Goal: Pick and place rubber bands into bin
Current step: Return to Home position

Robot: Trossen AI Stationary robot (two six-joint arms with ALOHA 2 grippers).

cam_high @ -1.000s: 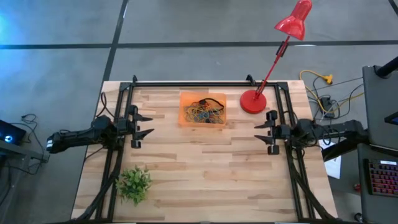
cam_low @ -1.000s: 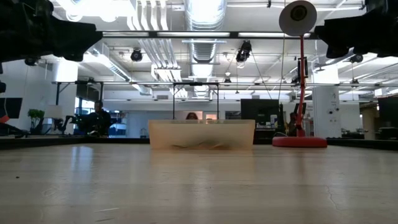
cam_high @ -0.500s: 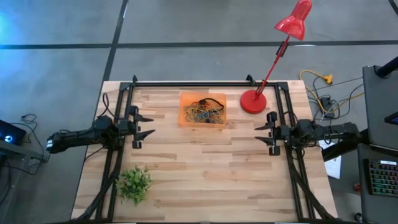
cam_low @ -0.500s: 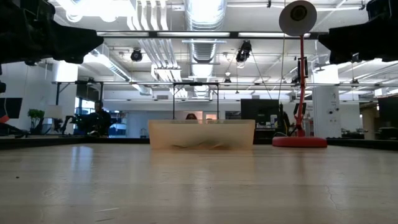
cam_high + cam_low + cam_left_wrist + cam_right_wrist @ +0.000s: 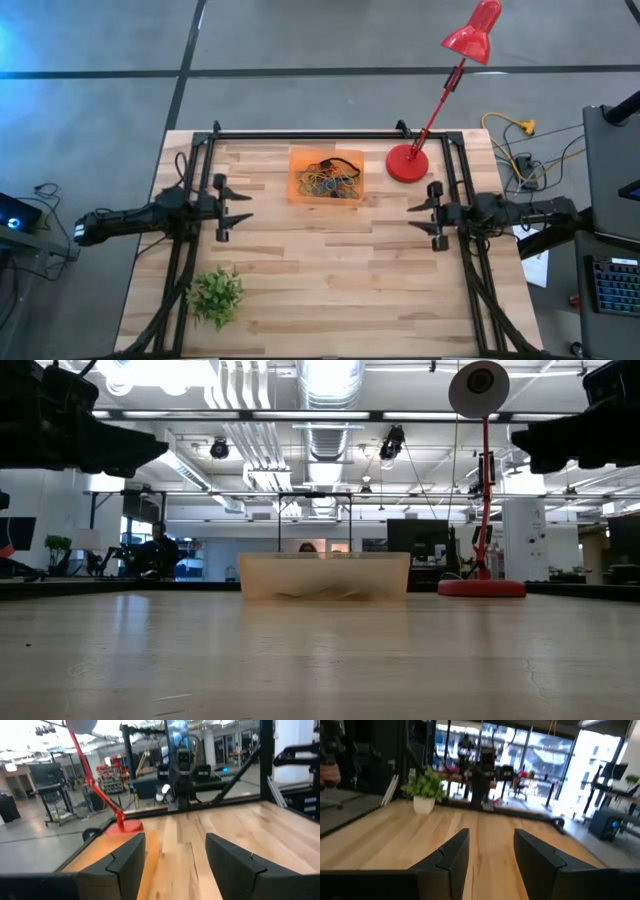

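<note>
The rubber bands [image 5: 330, 181] lie in a tangled heap of several colours inside the orange bin [image 5: 300, 160], which rests flat on the table's far middle; the low view shows the bin's translucent wall [image 5: 325, 575]. My left gripper [image 5: 243, 206] hovers open at the table's left side, its fingers level and pointing toward the right edge; the left wrist view shows nothing in the gripper [image 5: 175, 852]. My right gripper [image 5: 411, 217] hovers open at the right side, facing the left one, and it [image 5: 491, 850] too has nothing between its fingers.
A red desk lamp stands with its round base [image 5: 407, 163] just right of the bin, its arm slanting up past the far edge. A small green plant [image 5: 216, 293] sits near the front left corner. Black frame rails [image 5: 330, 134] run along the table's left, right and far sides.
Both grippers have tipped their fingers downward to about level and sit a little lower in the low view. The bin and the rubber bands have not moved.
</note>
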